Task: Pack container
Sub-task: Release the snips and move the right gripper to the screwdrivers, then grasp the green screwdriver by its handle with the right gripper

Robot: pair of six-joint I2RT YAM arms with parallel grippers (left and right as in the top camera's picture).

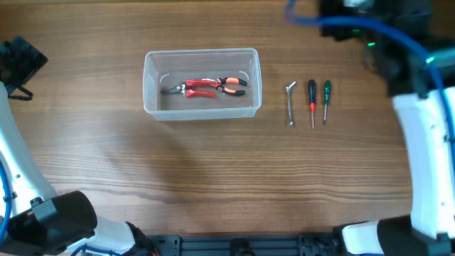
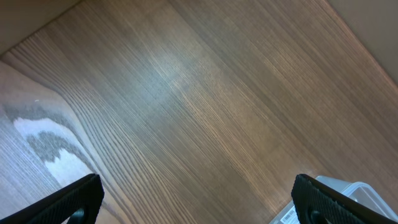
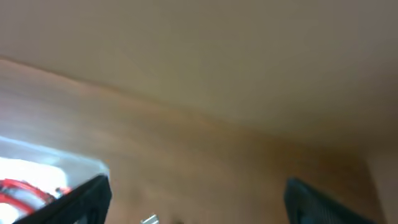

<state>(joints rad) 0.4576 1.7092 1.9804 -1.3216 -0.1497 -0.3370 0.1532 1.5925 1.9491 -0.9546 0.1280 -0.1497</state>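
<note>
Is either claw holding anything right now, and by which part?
Nothing is held: the left claw and right claw are both open and empty.

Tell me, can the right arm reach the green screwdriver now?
Probably yes. The green screwdriver lies uncovered on the table, on that arm's side, and the right gripper is open.

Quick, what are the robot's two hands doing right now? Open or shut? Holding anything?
Left gripper: open, holding nothing.
Right gripper: open, holding nothing.
</note>
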